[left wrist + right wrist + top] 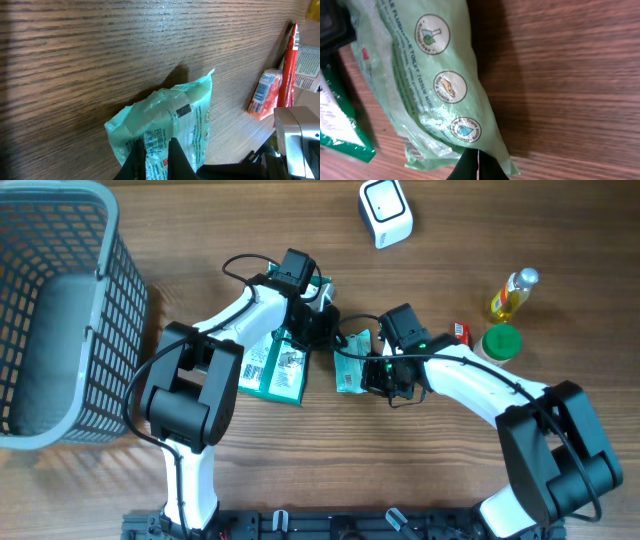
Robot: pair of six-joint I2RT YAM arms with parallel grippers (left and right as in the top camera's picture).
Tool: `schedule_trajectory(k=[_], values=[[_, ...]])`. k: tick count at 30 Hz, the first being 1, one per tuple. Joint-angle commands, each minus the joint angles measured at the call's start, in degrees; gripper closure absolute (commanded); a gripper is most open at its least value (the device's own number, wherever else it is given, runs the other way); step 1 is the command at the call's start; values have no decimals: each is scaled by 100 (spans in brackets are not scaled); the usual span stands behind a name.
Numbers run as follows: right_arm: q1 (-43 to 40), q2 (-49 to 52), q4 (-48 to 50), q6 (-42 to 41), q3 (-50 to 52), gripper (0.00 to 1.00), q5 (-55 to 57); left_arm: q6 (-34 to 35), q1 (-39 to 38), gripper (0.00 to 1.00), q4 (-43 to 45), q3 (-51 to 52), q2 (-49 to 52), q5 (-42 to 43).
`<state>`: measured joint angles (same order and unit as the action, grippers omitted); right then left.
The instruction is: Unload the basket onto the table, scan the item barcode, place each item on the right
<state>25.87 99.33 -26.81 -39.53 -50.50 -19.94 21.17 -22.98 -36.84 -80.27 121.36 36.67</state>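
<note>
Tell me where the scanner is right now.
In the overhead view, the white scanner sits near the table's far edge, right of centre, up and left of the yellow bottle.

The left arm (pixel 235 312) and right arm (pixel 478 380) have white links, black joints, black cables.

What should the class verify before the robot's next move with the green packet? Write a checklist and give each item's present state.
1. Left claw shut on green packet: ok.
2. Right claw shut on the packet's edge: ok.
3. Barcode located: cannot tell; only a small dark patch shows, too blurred to read.
4. Scanner in view with nothing on it: ok.
5. Packet lifted off the table: cannot tell.
</note>
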Motion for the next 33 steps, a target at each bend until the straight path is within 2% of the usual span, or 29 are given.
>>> schedule_trajectory(k=[1,6,17,28,33], values=[[-46,-101,-11,55,-94,96,-516,-9,-44,96,17,44,221,-636],[-44,-507,216,282,-92,96,-811,-7,-44,96,20,44,221,-636],[74,-444,671,330,-37,96,-682,-7,-44,96,17,44,221,-636],[343,511,918,-157,-37,96,-186,-7,-44,96,15,44,221,-636],[293,728,413,-396,-39,96,-442,-7,-42,96,28,44,221,-643]])
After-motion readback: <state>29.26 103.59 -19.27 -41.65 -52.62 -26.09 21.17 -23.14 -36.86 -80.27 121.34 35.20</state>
